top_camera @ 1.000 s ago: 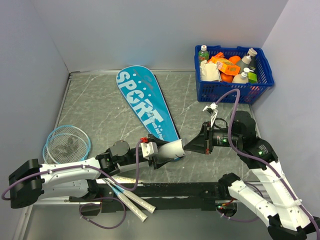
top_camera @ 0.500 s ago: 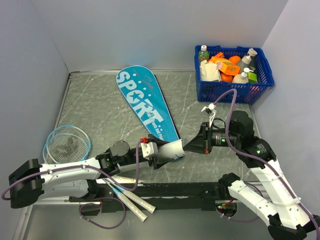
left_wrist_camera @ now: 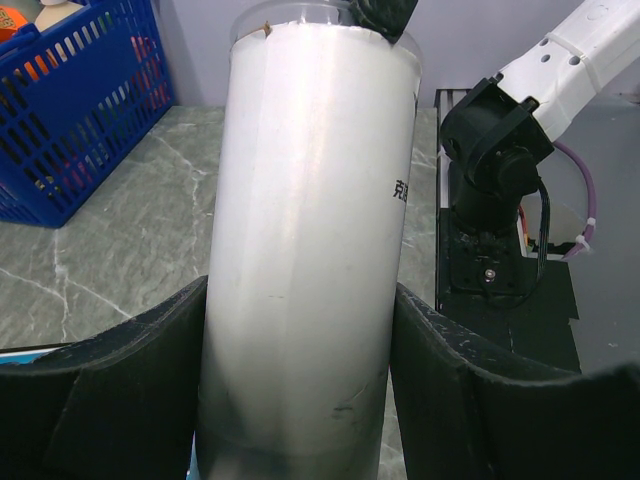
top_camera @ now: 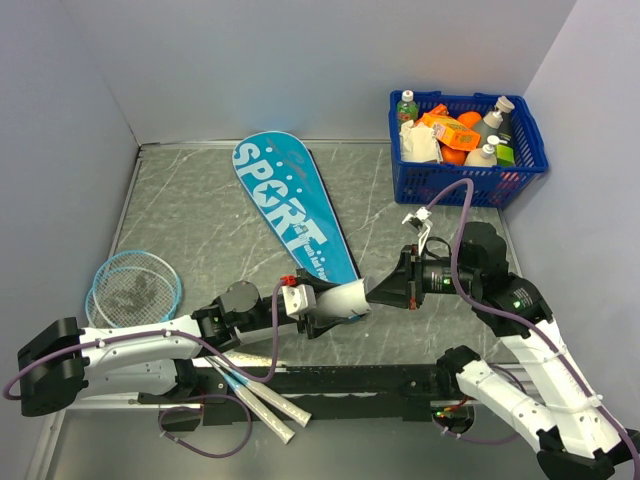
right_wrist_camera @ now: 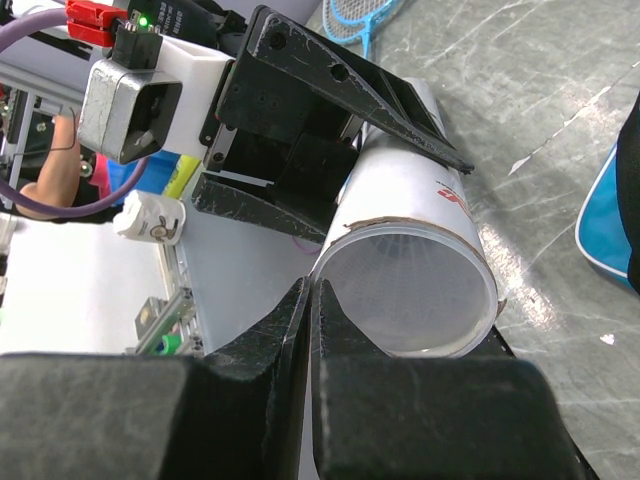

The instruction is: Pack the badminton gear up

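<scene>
1. Two arms meet above the near middle of the table. The left gripper [top_camera: 318, 308] clamps a white tube [top_camera: 346, 298] round its body, a pad [left_wrist_camera: 110, 390] on either side. It holds the tube off the table, with one end turned toward the right arm.
2. The right gripper [right_wrist_camera: 312, 330] sits at the rim of that end, fingers pressed almost together with only a slit between. I cannot tell whether they nip the rim or a cap.
3. The step in hand looks like work on the tube's end before it is stowed. Its inside is hazy.
4. The bag [top_camera: 295, 215] lies flat just beyond the tube. The rackets [top_camera: 130, 285] lie at the left, not yet packed.
5. The next move calls for a firm left hold while the right arm works straight along the tube's axis. A sideways pull could twist the tube loose.
</scene>
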Action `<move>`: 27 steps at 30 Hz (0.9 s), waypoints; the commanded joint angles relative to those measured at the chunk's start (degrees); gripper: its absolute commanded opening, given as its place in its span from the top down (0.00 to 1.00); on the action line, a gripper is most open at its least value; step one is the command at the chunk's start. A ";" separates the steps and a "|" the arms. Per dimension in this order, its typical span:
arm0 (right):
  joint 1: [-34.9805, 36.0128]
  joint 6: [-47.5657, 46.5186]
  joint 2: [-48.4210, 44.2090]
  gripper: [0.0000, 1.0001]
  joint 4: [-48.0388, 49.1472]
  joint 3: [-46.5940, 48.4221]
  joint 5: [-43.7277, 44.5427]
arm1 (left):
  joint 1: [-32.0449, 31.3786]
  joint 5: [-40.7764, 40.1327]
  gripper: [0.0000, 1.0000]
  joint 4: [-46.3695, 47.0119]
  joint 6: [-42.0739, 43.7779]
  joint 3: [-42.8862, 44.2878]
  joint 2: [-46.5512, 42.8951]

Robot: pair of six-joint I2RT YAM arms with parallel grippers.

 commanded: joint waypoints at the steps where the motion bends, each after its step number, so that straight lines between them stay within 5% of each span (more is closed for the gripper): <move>1: 1.21 0.70 -0.73 0.92 1.73 0.03 -0.36 | -0.56 0.06 0.99 3.31 -4.23 -0.36 0.85; 27: 8.41 5.53 -0.56 0.69 7.53 -1.91 2.19 | -1.00 -0.29 0.99 2.95 -4.23 -0.09 1.03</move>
